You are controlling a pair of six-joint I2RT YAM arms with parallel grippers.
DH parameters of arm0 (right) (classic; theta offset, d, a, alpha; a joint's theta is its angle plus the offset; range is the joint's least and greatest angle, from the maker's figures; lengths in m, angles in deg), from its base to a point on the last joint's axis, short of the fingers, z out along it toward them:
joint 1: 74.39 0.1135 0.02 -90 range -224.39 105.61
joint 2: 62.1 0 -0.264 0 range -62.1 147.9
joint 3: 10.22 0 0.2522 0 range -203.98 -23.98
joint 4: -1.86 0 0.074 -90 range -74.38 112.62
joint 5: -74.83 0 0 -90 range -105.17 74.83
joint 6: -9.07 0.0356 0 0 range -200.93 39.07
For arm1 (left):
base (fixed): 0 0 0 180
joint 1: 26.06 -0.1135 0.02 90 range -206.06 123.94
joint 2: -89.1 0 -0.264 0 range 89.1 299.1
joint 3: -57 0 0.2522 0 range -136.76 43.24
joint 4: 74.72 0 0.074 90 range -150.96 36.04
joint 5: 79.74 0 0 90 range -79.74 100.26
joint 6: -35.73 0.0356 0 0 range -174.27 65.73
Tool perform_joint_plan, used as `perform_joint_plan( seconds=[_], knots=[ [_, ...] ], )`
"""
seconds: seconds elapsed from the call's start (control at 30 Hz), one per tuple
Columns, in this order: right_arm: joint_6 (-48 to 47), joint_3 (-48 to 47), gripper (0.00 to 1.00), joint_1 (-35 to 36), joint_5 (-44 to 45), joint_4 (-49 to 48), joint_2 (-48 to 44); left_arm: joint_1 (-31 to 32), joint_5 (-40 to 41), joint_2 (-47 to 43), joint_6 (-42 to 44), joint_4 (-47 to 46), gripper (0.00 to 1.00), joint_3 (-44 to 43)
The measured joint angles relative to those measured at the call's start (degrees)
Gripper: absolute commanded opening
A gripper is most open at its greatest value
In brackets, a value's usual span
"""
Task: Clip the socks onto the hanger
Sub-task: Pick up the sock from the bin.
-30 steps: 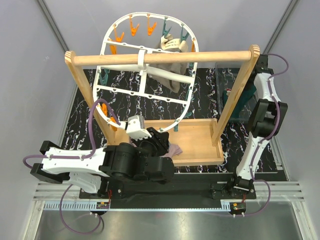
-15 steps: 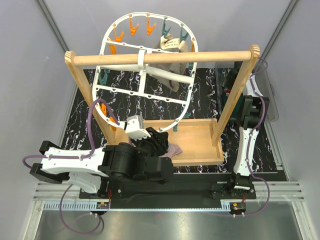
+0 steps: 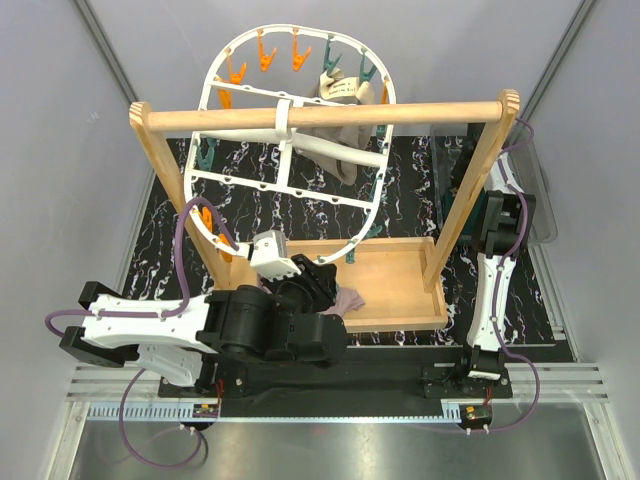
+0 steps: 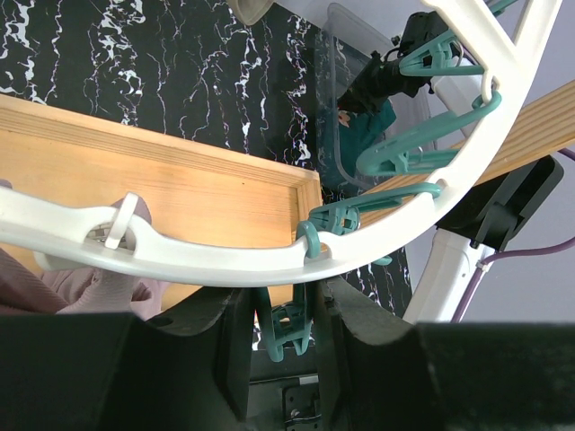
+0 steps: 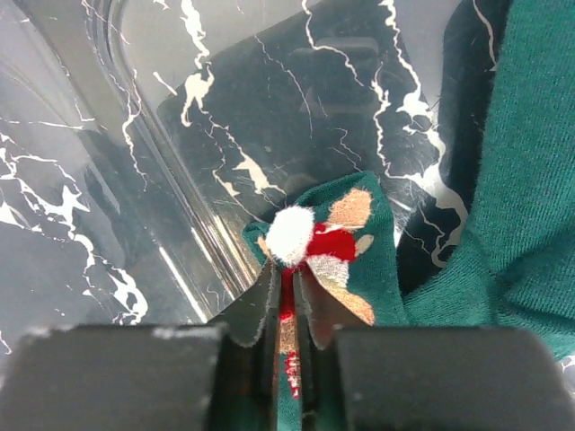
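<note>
From above, the left gripper [image 4: 286, 316] is hidden under its own black wrist, and the right gripper [image 5: 292, 301] is lost behind the stand's post and the rim of the clear bin [image 3: 541, 205]. Only the wrist views show them.

The left gripper is clamped on a teal clothespin [image 4: 289, 328] that hangs from the near rim of the hanger [image 4: 225, 260]. The pin's lower end shows between the fingers. A pink sock [image 4: 63, 289] bunches at the left edge of that view, under the rim. It is mostly out of frame, and what holds it cannot be made out.

The right gripper is pinched together on the edge of a teal sock [image 5: 364, 229] that lies in the bin. The sock's white pompom and red patch sit right at the fingertips. More teal fabric fills the right side of that view, and whether it is the same sock cannot be told.

The hanger hangs from a wooden rail [image 3: 330, 115] over a wooden tray [image 3: 395, 280]. A grey-beige cloth [image 3: 348, 168] is clipped at its far side, partly screened by the rail.

The table [image 4: 135, 54] is black with white marbling. Plain grey walls close it in, and a ribbed metal strip runs along the near edge.
</note>
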Motion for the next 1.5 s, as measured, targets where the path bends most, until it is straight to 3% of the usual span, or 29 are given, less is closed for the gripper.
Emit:
perform_joint_plan(
  seconds=[0.1, 0.27, 0.4, 0.57, 0.73, 0.97, 1.27, 1.5],
  knots=[
    [0.0, 0.8, 0.00, -0.1, 0.0, -0.6, -0.6, 0.0, 0.0, 0.0, 0.0, 0.0, 0.00, 0.0],
    [-0.1, 4.8, 0.00, -0.5, 0.2, -0.4, -4.5, 0.0, 0.0, 0.0, -0.1, 0.1, 0.00, 0.0],
    [-0.1, 13.4, 0.00, -1.6, 0.2, 0.0, -14.6, 0.0, 0.0, 0.0, -0.5, 0.3, 0.00, 0.0],
    [-0.1, 32.9, 0.00, -4.6, -0.9, -3.1, -40.4, 0.0, 0.0, 0.0, -0.8, 0.7, 0.00, 0.1],
    [-0.1, 41.7, 0.00, -5.2, -4.1, -3.3, -64.9, 0.0, 0.0, 0.0, -1.8, 1.5, 0.00, 0.4],
    [-0.3, 37.6, 0.00, -4.9, -12.9, 0.2, -82.5, 0.0, 0.1, 0.0, -2.6, 1.9, 0.00, 0.5],
    [-1.1, 22.1, 0.00, -4.9, -26.0, 5.7, -89.0, 0.0, 0.1, 0.0, -2.6, 1.9, 0.00, 0.5],
    [-1.7, 17.6, 0.00, -4.9, -38.3, 12.2, -93.7, 0.0, 0.2, 0.0, -2.6, 1.9, 0.00, 0.5]
  ],
)
